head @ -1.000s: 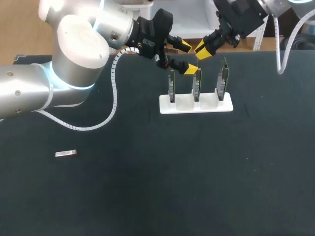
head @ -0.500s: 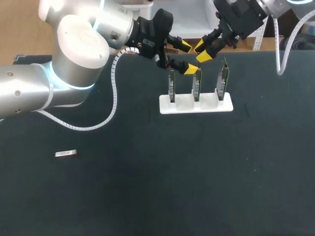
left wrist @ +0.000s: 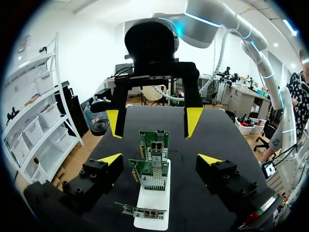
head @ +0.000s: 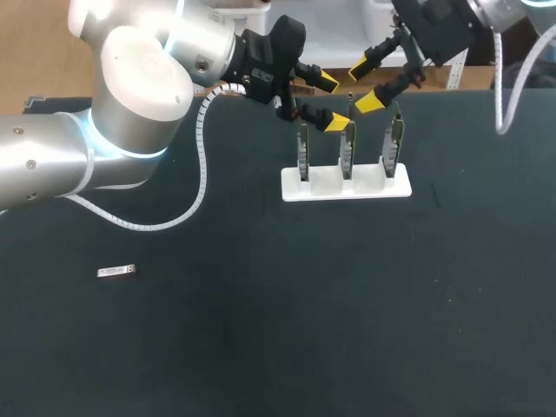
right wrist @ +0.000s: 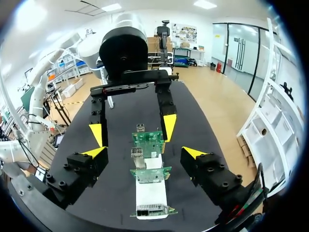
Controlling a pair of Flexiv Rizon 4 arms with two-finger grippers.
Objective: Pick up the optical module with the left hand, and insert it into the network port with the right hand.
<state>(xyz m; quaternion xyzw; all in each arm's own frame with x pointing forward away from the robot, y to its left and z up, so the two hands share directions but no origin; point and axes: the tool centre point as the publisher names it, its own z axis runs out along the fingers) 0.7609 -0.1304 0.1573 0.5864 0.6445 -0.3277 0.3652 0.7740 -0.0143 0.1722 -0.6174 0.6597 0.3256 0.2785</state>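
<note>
The table (head: 278, 330) has a dark, matte, evenly lit top.

**Item 1. White stand** (head: 346, 186). A flat oblong base, plain white; the material could not be determined. It lay flat on the desk with its long side running left to right. Three raised sockets stood in a single row along its length, evenly spaced. In both wrist views it showed end-on, pale against the dark surface beneath.

**Item 2. Desk** (head: 347, 313). The top was dark, near-black and matte, with a few faint pale specks. It lay directly under the stand and touched it. It extended well out from the stand to both sides and toward the near side. Its far edge ran near the stand, just behind it.
</note>
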